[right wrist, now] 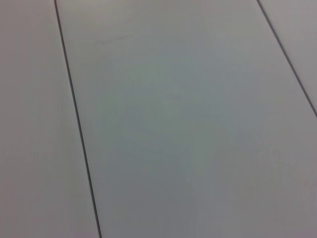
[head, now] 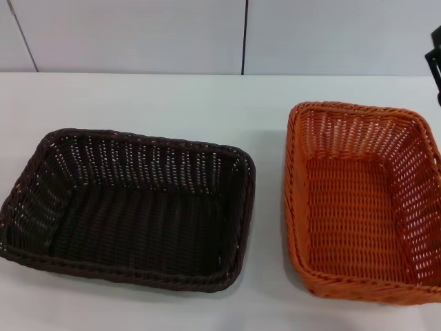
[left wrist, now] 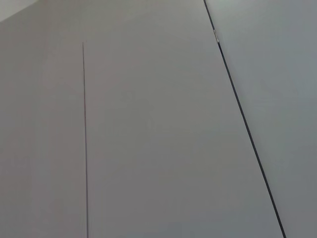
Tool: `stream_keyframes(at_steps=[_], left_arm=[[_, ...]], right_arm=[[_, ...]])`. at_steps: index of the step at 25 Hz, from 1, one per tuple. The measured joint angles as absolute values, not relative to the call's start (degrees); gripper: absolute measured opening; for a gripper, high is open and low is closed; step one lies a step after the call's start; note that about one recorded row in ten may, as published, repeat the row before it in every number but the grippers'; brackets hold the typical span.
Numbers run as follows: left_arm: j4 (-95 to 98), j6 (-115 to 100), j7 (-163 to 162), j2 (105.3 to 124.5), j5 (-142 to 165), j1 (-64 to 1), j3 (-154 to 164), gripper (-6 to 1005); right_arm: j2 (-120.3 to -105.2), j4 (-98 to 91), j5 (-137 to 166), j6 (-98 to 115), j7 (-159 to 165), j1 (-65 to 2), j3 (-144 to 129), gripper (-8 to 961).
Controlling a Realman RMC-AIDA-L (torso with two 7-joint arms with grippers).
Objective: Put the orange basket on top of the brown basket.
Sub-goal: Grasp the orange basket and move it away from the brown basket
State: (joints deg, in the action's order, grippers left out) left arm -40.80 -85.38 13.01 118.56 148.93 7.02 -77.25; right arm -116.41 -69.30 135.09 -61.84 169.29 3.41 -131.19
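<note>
Baskets side by side on the white desk [head: 172, 310]: brown basket [head: 131, 207] left, long axis running left to right; orange basket [head: 362, 200] right, long axis near to far. Both rectangular open-weave wicker, sloping sides, braided rims. A dark part of the right arm [head: 434, 65] shows at the far right edge; jaws impossible to judge.

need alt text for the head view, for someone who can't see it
Two empty woven baskets sit apart on a white table: the brown basket on the left, the orange basket on the right, cut off by the picture's right edge. A dark object shows at the right edge.
</note>
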Motion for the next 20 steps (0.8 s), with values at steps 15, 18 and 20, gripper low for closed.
stream_keyframes(at_steps=[15, 18, 20], left_arm=[[-28.6, -84.8, 5.7, 118.34, 144.2, 1.9, -77.6, 725], [-25.3, -84.8, 5.3, 118.30, 143.7, 1.1, -78.7, 725], [-24.4, -84.8, 5.3, 118.35, 143.6, 0.8, -78.9, 725]], right_arm=[[-117.10, -109.3, 141.6, 32.4, 168.7, -7.7, -103.5, 742], [-117.50, -115.7, 141.5, 54.2, 167.9, -13.2, -94.3, 741], [-117.51, -117.3, 140.5, 66.3, 166.4, -17.3, -88.7, 740]])
